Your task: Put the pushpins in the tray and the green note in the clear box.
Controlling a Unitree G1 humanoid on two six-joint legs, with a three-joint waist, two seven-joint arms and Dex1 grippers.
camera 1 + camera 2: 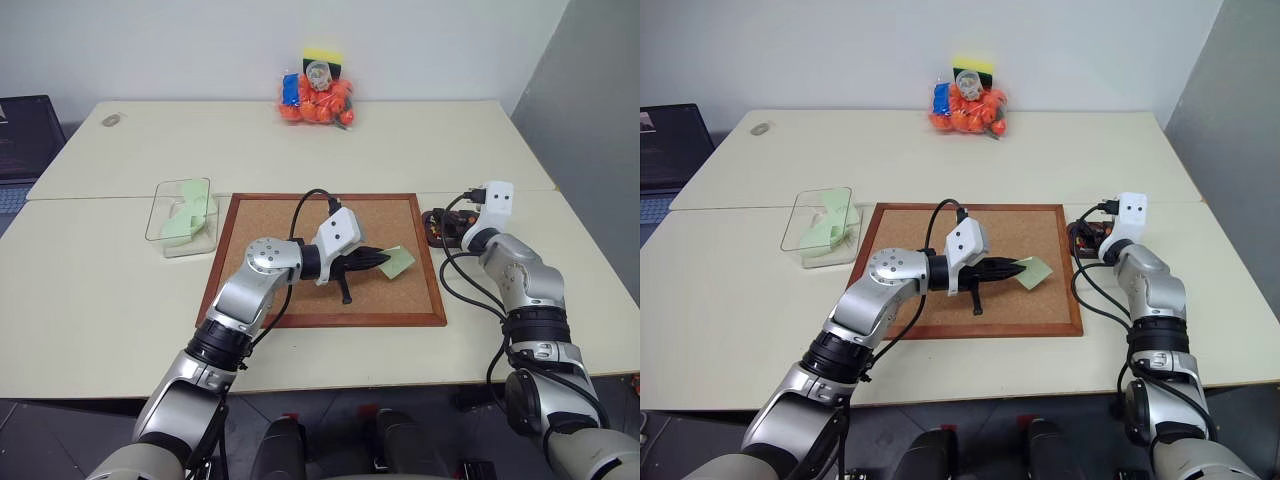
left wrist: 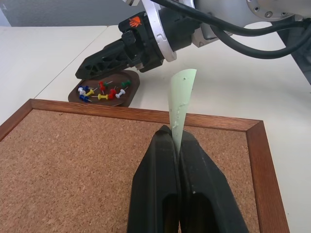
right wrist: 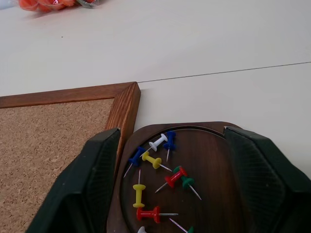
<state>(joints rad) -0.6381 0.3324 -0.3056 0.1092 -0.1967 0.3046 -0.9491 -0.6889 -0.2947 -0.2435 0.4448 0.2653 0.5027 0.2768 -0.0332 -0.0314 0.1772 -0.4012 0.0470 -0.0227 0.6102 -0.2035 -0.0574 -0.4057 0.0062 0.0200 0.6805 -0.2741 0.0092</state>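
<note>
My left gripper (image 1: 386, 260) is shut on the green note (image 2: 181, 104), pinching its lower end so the pale slip stands up past the fingertips, above the right part of the cork board (image 1: 300, 290). The dark brown tray (image 3: 214, 160) lies just off the board's right edge and holds several pushpins (image 3: 160, 179) in red, yellow, blue, green and white. My right gripper (image 3: 170, 132) hangs open over the tray, one finger on each side, with nothing between them. The clear box (image 1: 155, 225) stands left of the board with pale green paper inside.
A clear bag of orange items (image 1: 318, 98) sits at the table's far edge. A dark laptop (image 1: 25, 140) is at the far left, and a small round object (image 1: 110, 120) lies on the far left of the table. Cables trail from both arms.
</note>
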